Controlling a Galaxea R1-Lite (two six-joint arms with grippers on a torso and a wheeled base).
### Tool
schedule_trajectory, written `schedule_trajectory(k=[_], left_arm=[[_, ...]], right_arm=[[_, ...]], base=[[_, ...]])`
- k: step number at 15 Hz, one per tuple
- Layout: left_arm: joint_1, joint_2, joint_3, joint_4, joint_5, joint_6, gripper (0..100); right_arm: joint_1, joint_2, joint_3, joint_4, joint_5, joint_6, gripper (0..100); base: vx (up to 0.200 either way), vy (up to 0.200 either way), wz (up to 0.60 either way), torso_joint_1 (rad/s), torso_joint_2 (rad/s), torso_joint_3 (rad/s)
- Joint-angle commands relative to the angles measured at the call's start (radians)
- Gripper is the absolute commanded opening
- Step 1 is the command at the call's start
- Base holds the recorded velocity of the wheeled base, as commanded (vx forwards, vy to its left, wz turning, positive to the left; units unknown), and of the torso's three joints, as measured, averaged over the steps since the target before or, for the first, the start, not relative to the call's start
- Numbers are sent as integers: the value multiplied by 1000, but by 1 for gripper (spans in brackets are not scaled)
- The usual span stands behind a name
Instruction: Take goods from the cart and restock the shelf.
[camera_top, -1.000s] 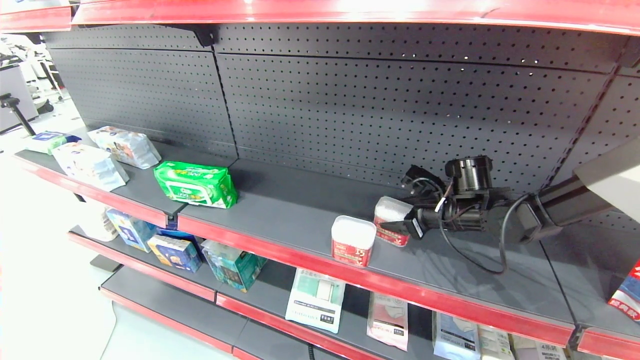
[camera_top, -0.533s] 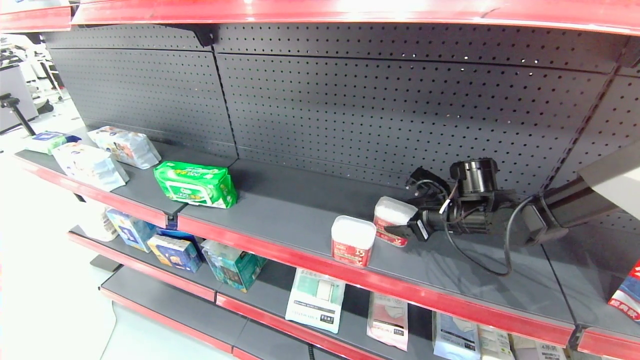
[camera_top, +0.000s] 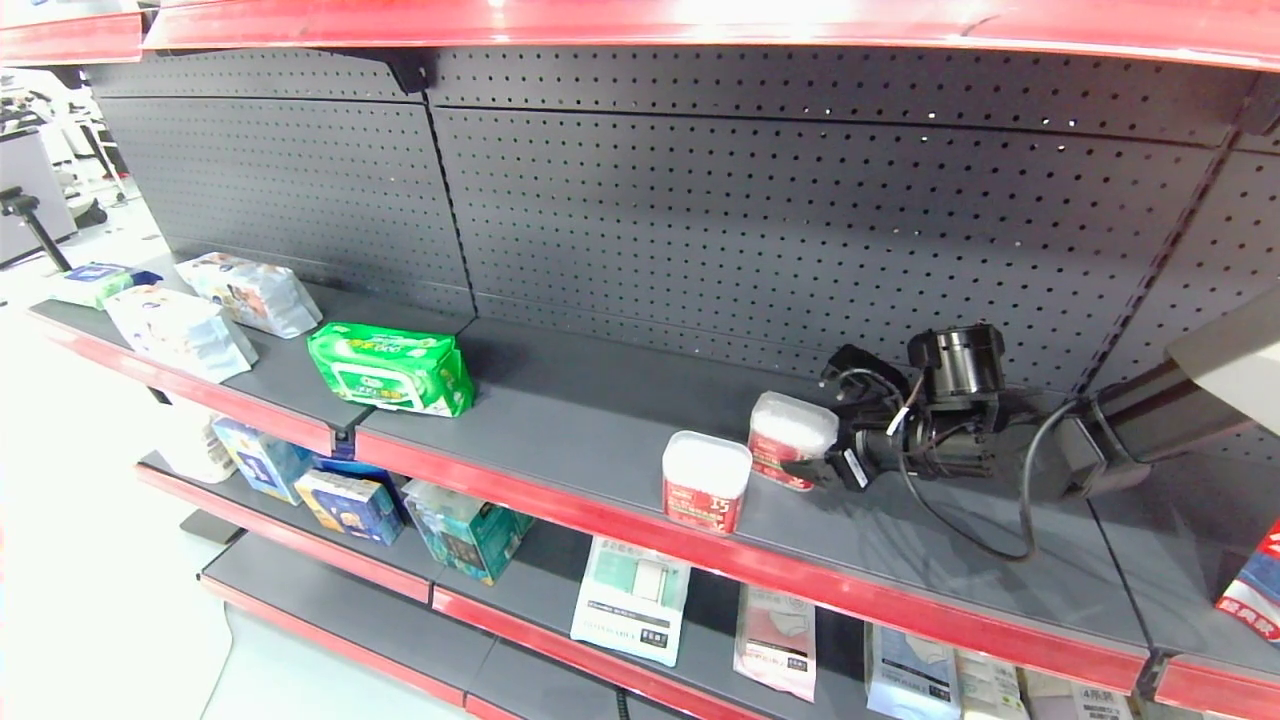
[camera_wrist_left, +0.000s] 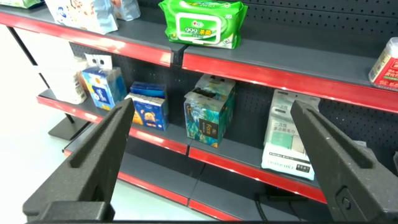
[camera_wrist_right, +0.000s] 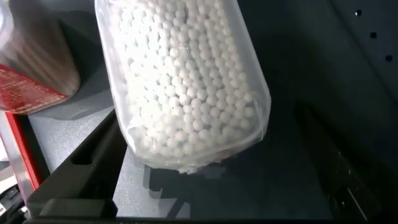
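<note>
A clear tub of white cotton swabs (camera_top: 792, 428) with a red label stands on the dark shelf (camera_top: 600, 400), right of the middle. My right gripper (camera_top: 822, 466) lies just to its right, low over the shelf board. In the right wrist view the tub (camera_wrist_right: 186, 87) sits between the spread fingers (camera_wrist_right: 81, 174), and my right gripper (camera_wrist_right: 208, 118) is open around it. A second, matching tub (camera_top: 705, 480) stands at the shelf's red front edge. My left gripper (camera_wrist_left: 211, 106) hangs open with nothing in it, in front of the lower shelves.
A green wipes pack (camera_top: 392, 367) and white bags (camera_top: 180, 330) lie on the shelf's left part. Boxes (camera_wrist_left: 210, 115) and packs (camera_top: 632, 600) stand on the shelf just below. A red-and-white pack (camera_top: 1252, 590) sits at the far right. The pegboard back wall (camera_top: 760, 220) is close behind.
My right gripper has drawn back a little to the right, away from the swab tub. The tub stays standing on the shelf.
</note>
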Motion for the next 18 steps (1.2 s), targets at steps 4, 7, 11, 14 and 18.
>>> schedule_trajectory(k=[4, 7, 11, 14, 18], left_arm=[[0, -1, 0, 0, 0, 0, 100], [0, -1, 0, 0, 0, 0, 100], [0, -1, 0, 0, 0, 0, 100], [0, -1, 0, 0, 0, 0, 100], [0, -1, 0, 0, 0, -2, 100]], right_arm=[[23, 32, -41, -1, -21, 1, 100], [23, 38, -46, -1, -21, 9, 100], [24, 53, -67, 1, -22, 9, 100], [24, 61, -81, 1, -22, 7, 100], [17, 29, -40, -1, -19, 6, 100]], base=[[0, 0, 0, 0, 0, 0], [0, 0, 0, 0, 0, 0], [0, 0, 0, 0, 0, 0], [0, 0, 0, 0, 0, 0], [0, 0, 0, 0, 0, 0]])
